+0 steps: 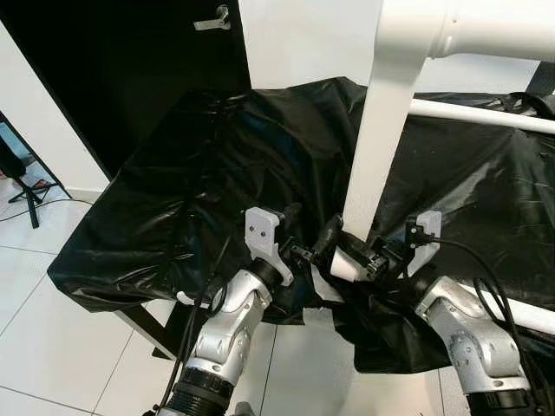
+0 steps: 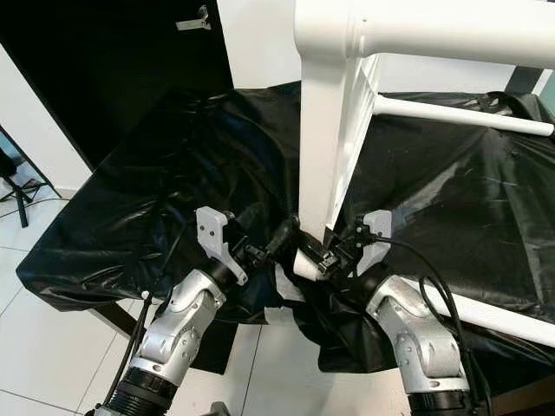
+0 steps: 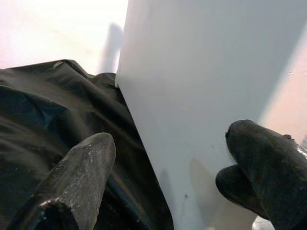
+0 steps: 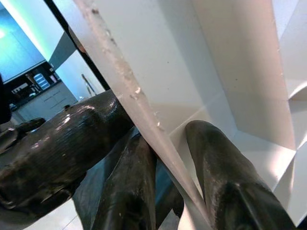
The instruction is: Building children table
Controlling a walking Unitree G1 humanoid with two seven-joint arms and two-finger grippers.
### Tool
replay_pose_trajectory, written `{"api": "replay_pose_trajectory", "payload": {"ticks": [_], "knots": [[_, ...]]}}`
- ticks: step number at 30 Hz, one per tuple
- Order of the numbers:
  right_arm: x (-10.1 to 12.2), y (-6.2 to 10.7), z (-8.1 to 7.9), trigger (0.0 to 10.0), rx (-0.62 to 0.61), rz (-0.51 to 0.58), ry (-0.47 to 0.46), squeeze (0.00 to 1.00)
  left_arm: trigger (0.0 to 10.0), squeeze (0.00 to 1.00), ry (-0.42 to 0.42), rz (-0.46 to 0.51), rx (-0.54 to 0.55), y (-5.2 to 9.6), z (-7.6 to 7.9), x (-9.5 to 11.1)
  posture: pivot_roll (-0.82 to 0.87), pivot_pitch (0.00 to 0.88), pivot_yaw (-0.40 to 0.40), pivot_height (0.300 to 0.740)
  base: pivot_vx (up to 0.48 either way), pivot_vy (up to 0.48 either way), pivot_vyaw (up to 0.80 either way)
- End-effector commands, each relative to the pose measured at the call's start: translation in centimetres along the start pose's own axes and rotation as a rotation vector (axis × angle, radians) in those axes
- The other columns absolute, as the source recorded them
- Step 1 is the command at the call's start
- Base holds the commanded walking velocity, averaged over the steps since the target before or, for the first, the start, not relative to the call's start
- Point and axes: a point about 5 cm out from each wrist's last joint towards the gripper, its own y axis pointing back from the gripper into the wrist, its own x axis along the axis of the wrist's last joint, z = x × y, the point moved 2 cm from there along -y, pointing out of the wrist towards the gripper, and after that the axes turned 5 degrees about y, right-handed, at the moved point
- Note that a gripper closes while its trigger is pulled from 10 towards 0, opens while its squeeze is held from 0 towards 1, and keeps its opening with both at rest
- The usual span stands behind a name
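Note:
A white table leg (image 1: 381, 139) stands upright on the black plastic sheet (image 1: 173, 199) that covers a work table, with a white crossbar (image 1: 486, 117) running off to the right. My left gripper (image 1: 310, 230) is at the leg's foot, open, its fingers (image 3: 86, 177) both on the left side of the white leg (image 3: 201, 96). My right gripper (image 1: 351, 260) comes in from the right and is shut on the leg's bottom edge. In the right wrist view its fingers (image 4: 220, 177) pinch a thin white edge (image 4: 129, 86).
A black door with a metal handle (image 1: 214, 19) is behind the table. A tripod (image 1: 26, 191) stands on the white tile floor at the left. The plastic-covered table's front edge is just below my grippers. Another white rail (image 1: 520, 316) lies at the near right.

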Motion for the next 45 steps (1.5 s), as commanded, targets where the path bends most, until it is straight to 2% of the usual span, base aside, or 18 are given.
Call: {"api": "replay_pose_trajectory", "payload": {"ticks": [1, 3, 4, 5, 11, 12, 14, 16, 24, 26, 35, 37, 42, 43, 44, 45], "knots": [[-1.2, -0.3, -0.2, 10.0, -0.01, -0.045, -0.044, 0.0, 10.0, 0.0, -0.009, -0.013, -0.081, -0.3, 0.9, -0.3, 0.08, 0.0, 0.09, 0.74, 0.0, 0.0, 0.0], [-1.3, -0.2, 0.0, 10.0, -0.027, -0.05, -0.029, 0.0, 10.0, 0.0, -0.001, 0.001, -0.102, -0.1, 0.9, 0.0, 0.09, 0.0, 0.089, 0.74, 0.0, 0.0, 0.0], [-1.3, -0.2, 0.2, 10.0, -0.043, -0.05, -0.022, 0.0, 10.0, 0.37, 0.008, 0.012, -0.115, 0.0, 0.9, 0.3, 0.09, 0.0, 0.088, 0.74, 0.0, 0.0, 0.0], [-1.4, -0.3, 0.3, 10.0, -0.054, -0.052, -0.018, 0.0, 10.0, 1.0, 0.015, 0.023, -0.129, 0.2, 1.0, 0.5, 0.09, 0.0, 0.088, 0.74, 0.0, 0.0, 0.0], [-1.5, -0.4, 0.5, 10.0, -0.063, -0.056, -0.011, 0.0, 10.0, 1.0, 0.009, 0.039, -0.18, 0.2, 1.6, 1.1, 0.09, 0.0, 0.085, 0.74, 0.0, 0.0, 0.0], [-1.5, -0.5, 0.5, 10.0, -0.065, -0.058, -0.007, 0.0, 10.0, 0.0, 0.009, 0.046, -0.197, -0.2, 2.1, 1.5, 0.09, 0.0, 0.084, 0.74, 0.0, 0.0, 0.0], [-1.5, -0.5, 0.5, 10.0, -0.065, -0.058, -0.007, 0.0, 10.0, 0.0, 0.009, 0.046, -0.197, -0.2, 2.1, 1.5, 0.09, 0.0, 0.084, 0.74, 0.0, 0.0, 0.0], [-1.5, -0.7, 0.3, 10.0, -0.053, -0.06, -0.003, 0.0, 10.0, 0.0, -0.002, 0.062, -0.208, -1.5, 2.7, 2.2, 0.09, 0.0, 0.081, 0.74, 0.0, 0.0, 0.0], [-1.6, -0.8, 0.0, 10.0, -0.042, -0.062, -0.003, 0.0, 10.0, 0.0, -0.015, 0.078, -0.232, -2.8, 3.5, 2.9, 0.09, 0.0, 0.081, 0.74, 0.0, 0.0, 0.0], [-1.7, -0.7, -0.2, 10.0, -0.043, -0.065, -0.002, 0.0, 10.0, 0.0, -0.038, 0.061, -0.266, -3.7, 4.3, 3.0, 0.08, 0.0, 0.084, 0.74, 0.0, 0.0, 0.0], [-1.9, -0.7, 0.0, 10.0, -0.057, -0.077, 0.012, 0.0, 10.0, 0.0, -0.105, 0.041, -0.293, -4.7, 5.4, 3.8, 0.08, 0.0, 0.079, 0.74, 0.0, 0.0, 0.0], [-1.9, -0.7, 0.0, 10.0, -0.057, -0.077, 0.012, 0.0, 10.0, 0.0, -0.105, 0.041, -0.293, -4.7, 5.4, 3.8, 0.08, 0.0, 0.079, 0.74, 0.0, 0.0, 0.0], [-1.9, -1.0, -0.4, 10.0, -0.038, -0.081, 0.019, 0.0, 10.0, 0.0, -0.195, -0.019, -0.237, -6.1, 5.6, 3.5, 0.1, 0.0, 0.071, 0.74, 0.0, 0.0, 0.0], [-1.9, -1.0, -0.5, 10.0, -0.036, -0.081, 0.019, 0.0, 9.0, 0.0, -0.21, -0.026, -0.219, -6.5, 5.6, 3.4, 0.1, 0.0, 0.071, 0.74, 0.0, 0.0, 0.0], [-1.9, -1.1, -0.6, 10.0, -0.035, -0.08, 0.019, 0.0, 4.0, 0.0, -0.217, -0.022, -0.204, -6.9, 5.7, 3.5, 0.1, 0.0, 0.07, 0.74, 0.0, 0.0, 0.0], [-1.9, -1.1, -0.6, 10.0, -0.035, -0.08, 0.019, 0.0, 4.0, 0.0, -0.217, -0.022, -0.204, -6.9, 5.7, 3.5, 0.1, 0.0, 0.07, 0.74, 0.0, 0.0, 0.0]]}}
